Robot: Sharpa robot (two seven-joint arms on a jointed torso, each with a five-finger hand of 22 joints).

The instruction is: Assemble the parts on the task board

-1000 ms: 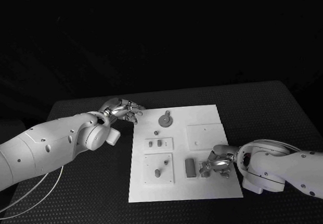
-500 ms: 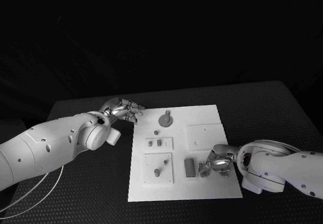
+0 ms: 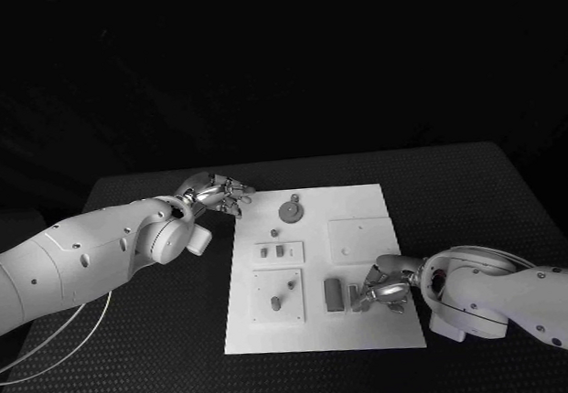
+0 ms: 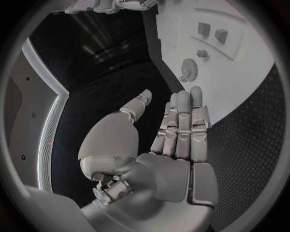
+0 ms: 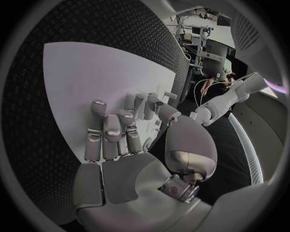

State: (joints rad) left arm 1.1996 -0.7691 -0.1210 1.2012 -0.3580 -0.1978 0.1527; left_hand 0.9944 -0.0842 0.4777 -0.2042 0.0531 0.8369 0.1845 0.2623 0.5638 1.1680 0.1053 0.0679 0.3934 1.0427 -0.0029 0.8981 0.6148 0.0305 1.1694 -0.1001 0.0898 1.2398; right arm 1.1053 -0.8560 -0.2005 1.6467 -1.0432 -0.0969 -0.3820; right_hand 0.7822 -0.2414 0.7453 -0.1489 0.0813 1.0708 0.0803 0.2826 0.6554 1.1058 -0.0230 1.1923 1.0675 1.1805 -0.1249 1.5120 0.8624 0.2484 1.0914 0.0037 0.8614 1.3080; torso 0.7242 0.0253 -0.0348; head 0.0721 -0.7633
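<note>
Right silver hand (image 3: 381, 291): above the white rectangular task board (image 3: 374, 331), fingers bent over small grey parts (image 3: 334, 294); grasp hidden.
Left silver hand (image 3: 218, 193): empty, fingers straight, beside the board's far corner. Right hand sits at about the same height as before.

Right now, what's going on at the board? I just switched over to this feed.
The robot is working on the white task board in the middle of the black table. Its right hand is above the board's near right part, fingers at a small grey part beside a darker upright block; whether it actually grips that part cannot be told. The left hand hovers off the board's far left corner, holding nothing. A gear-like piece and other small parts sit untouched on the board.
</note>
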